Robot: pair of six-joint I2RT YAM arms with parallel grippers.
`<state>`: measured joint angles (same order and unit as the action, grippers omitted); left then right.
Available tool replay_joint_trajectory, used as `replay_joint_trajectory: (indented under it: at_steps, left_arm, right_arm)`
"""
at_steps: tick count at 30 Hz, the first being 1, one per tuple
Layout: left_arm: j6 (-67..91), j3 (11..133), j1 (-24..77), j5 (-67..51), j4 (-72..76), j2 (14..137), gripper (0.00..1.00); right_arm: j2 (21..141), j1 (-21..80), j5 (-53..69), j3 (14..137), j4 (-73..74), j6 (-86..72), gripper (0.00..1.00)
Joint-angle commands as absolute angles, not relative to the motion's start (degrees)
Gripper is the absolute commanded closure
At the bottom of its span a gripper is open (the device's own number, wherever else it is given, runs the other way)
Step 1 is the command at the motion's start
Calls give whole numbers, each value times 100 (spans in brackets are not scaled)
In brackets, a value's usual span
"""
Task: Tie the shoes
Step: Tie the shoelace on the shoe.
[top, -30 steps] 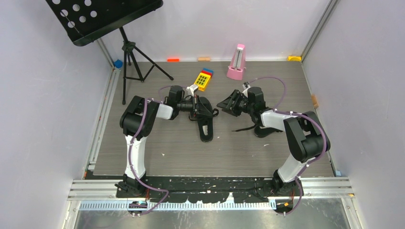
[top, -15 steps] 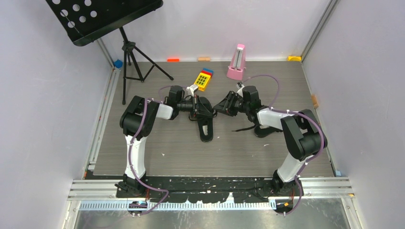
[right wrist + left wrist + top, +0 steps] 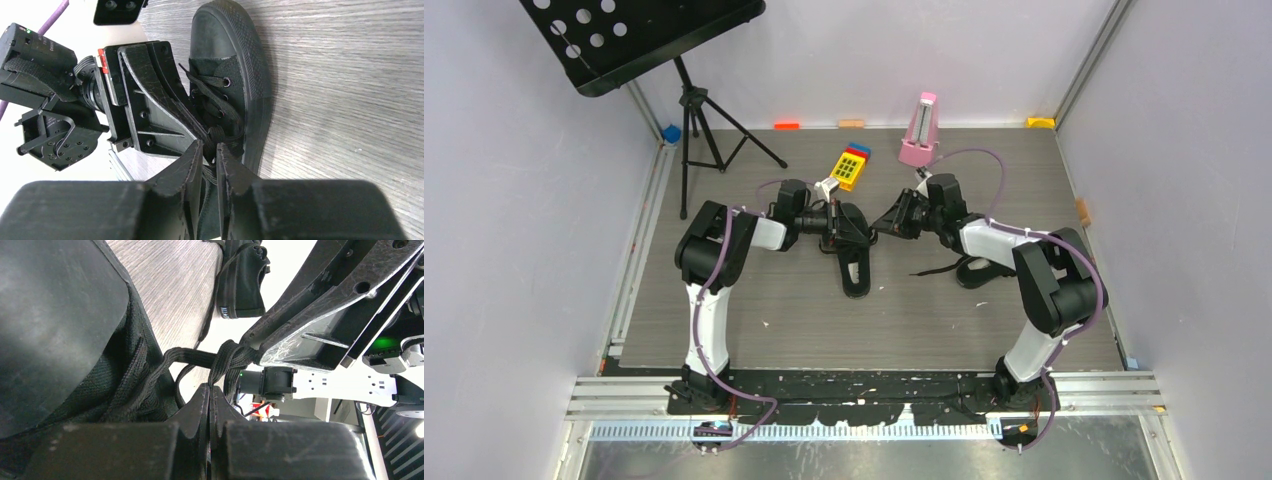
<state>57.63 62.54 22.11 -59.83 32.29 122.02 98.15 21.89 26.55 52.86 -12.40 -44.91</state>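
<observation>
Two black sneakers lie on the grey wood-grain table (image 3: 754,310). The middle shoe (image 3: 854,265) has its toe toward 12 o'clock and its pale insole showing toward 6. The second shoe (image 3: 980,272) lies at 3 o'clock from it, partly hidden under the right arm. A loose lace (image 3: 934,270) trails across the table from the second shoe toward 9 o'clock.

The left gripper (image 3: 844,228) reaches in from 9 o'clock over the laced front of the middle shoe. The right gripper (image 3: 882,222) comes in from 3 o'clock, so the two tips nearly meet above the eyelets. In the left wrist view the left fingers (image 3: 197,407) are pressed tight together, pinching a bunch of the laces (image 3: 225,360) at their tips. The bunch runs taut across to the right gripper. In the right wrist view the right fingers (image 3: 192,160) are drawn in to a thin slit, still closing on the same knotted strands beside the tongue.

A black music stand (image 3: 649,40) is at 10 o'clock. A pink metronome (image 3: 919,135) is at 12, and a yellow toy keypad (image 3: 852,168) lies near it.
</observation>
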Motion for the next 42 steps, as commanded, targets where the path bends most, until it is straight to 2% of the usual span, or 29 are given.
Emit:
replay_joint_trajectory:
  at_steps: [1,5,9,18,34,39,42]
  left_arm:
    - [5625,6381,2231,-6050,3217,12022,100]
    - [5621,6364,2233,-6044,3208,12006,100]
    - [5616,6330,2232,-6041,3208,12006,100]
    - [5524,6432,2285,-6024,2957,11983,100]
    - [5924,6489,2374,-6193,3027,11674,100]
    - [5440,6706,2329,-6061,1911,11505,100]
    - [5453,6768,2342,-6081,1768,11618,100]
  right_arm:
    - [9827,2241,2512,5566,-1047,-4261,83]
    - [9812,2250,2443,5682,-871,-4175,94]
    - [9775,2263,2408,5857,-717,-4106,100]
    - [9968,2407,2402,6579,-373,-3959,100]
    - [10336,2522,2416,7034,-255,-3907,100]
    - [10329,2520,2403,6961,-311,-3894,100]
    - [10344,2522,2419,6952,-327,-3886,100]
